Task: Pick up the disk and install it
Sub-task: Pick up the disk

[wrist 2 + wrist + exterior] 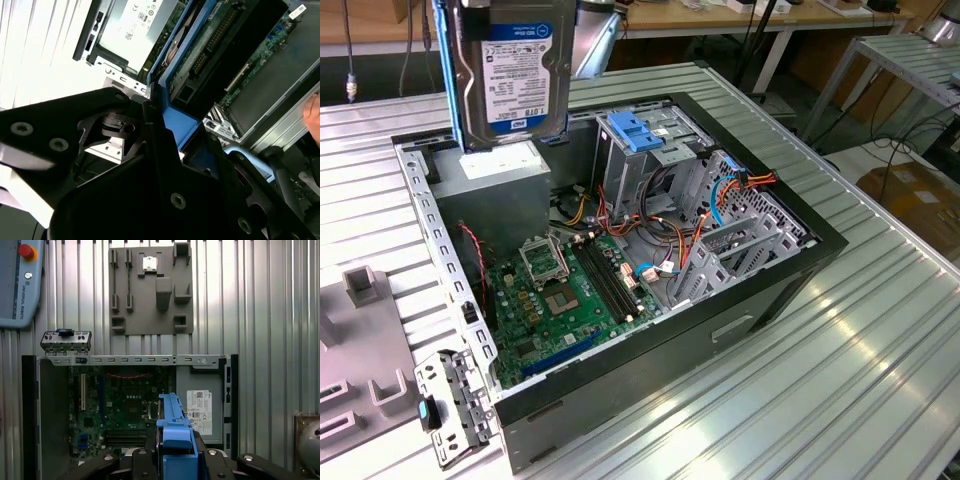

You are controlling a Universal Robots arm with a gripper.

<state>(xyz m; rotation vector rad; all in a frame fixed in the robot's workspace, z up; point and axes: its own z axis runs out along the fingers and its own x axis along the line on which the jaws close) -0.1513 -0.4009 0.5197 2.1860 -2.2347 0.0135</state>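
Gripper (175, 462) is pinched on the disk (515, 75), its black fingers (207, 460) pressed against either side of the drive's upper end; in both wrist views one blue side rail (176, 122) runs out from between them.

In the exterior view the disk hangs upright, clear of the table, with its blue-and-white label facing the camera and a blue rail down each long edge. It sits over the far corner of the open computer case (790, 270), on the exterior view's left. Its lower edge is right above the grey power supply box (495, 190), just over that box's white sticker (500, 160); whether the two touch I cannot tell.

Beside the power supply, toward the exterior view's right, stands the metal drive cage (670, 150) topped by a light-blue bracket (635, 130). Orange, red and blue cables (735, 185) trail across the cage and the slotted metal frames next to it. The green motherboard (570, 290) lies flat on the floor of the case, nearer the camera than the power supply.

The case rests on a ribbed metal table (840, 380). Outside the case, a small metal bracket (445, 410) with a blue tab lies just beside its near corner. A grey fixture plate (150, 290) with raised blocks lies on the table beyond that, and a pendant (17, 280) with a red button sits well apart from the plate
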